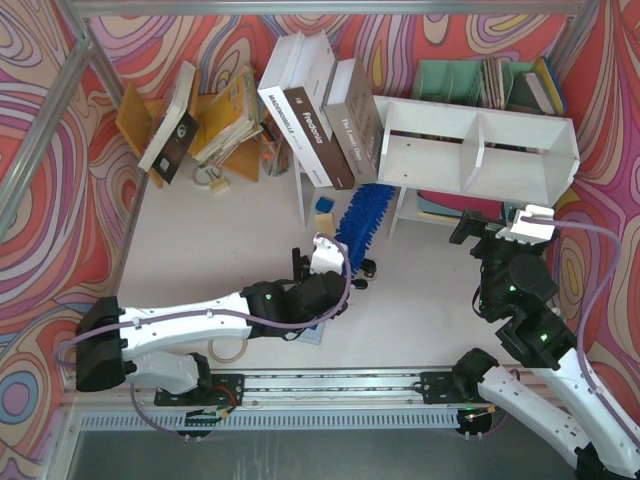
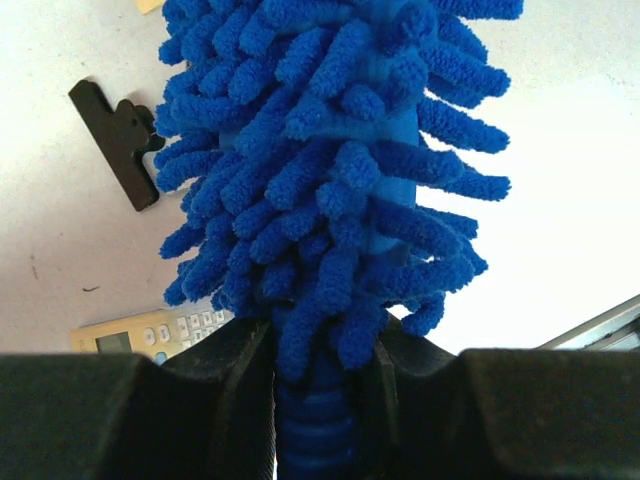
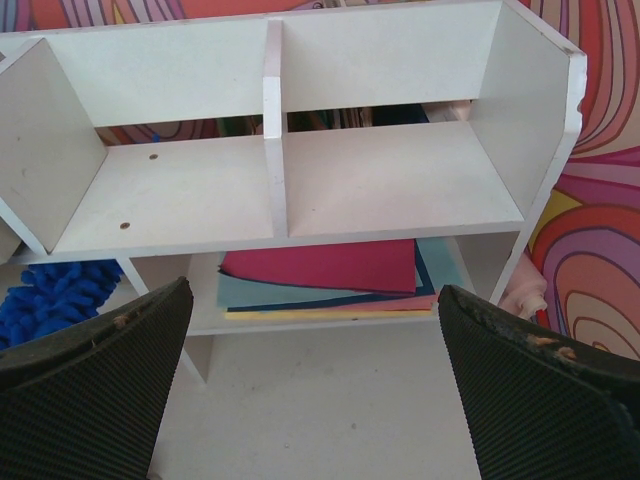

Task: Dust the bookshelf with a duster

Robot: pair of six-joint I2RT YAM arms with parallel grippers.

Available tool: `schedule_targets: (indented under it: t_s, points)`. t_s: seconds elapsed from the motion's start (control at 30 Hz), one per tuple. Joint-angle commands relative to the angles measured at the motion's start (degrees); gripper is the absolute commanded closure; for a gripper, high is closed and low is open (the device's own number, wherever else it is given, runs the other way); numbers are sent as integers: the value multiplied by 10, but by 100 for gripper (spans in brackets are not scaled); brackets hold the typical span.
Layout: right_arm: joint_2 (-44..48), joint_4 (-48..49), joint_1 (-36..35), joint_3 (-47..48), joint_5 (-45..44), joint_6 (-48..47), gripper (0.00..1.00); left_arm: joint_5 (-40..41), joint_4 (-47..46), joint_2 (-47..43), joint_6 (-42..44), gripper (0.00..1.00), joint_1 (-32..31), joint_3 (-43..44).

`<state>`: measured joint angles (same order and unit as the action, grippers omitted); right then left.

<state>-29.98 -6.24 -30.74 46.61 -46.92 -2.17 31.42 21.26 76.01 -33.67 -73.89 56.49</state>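
On table (image 1: 420, 300): one bookshelf (image 1: 480, 150), three top compartments (image 3: 380, 175); one duster (image 1: 362, 218) gripped by left tool (image 2: 322, 370); right tool (image 3: 310, 390) wide.

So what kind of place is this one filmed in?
Probably a staged robot test cell, not a real room: swirl-patterned backdrop walls, a metal frame, and two arms bolted to a rail.

left arm (image 1: 190, 322): stretched low toward the middle
left gripper (image 2: 325, 375): jaws clamped
right gripper (image 3: 310, 340): jaws spread wide, pointing forward

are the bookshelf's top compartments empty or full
Partly full: two upper compartments of the bookshelf show bare white boards, the left one holds big books; coloured sheets lie only on the lower level.
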Motion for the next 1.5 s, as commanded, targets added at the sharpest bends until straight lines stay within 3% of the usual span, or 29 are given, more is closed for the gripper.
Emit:
schedule_targets:
  t_s: [0.0,0.4,0.57,0.97,1.13,1.47]
  points:
    - [3,22,0,-3,-7,-8,1,50,-37,-51,4,100,-8,-18]
    - [-3,21,0,-1,-8,-8,1,219,88,-257,-91,100,-7,-113]
    - [0,20,0,-1,-9,-7,1,267,133,-296,-125,100,-5,-132]
    - [1,18,0,-1,-9,-5,1,179,8,-214,-66,100,-1,-120]
    - [5,16,0,-3,-9,-4,1,88,-82,-197,-18,100,-1,-114]
    - [7,17,0,-5,-9,-5,1,-24,-121,-61,15,100,-3,-41]
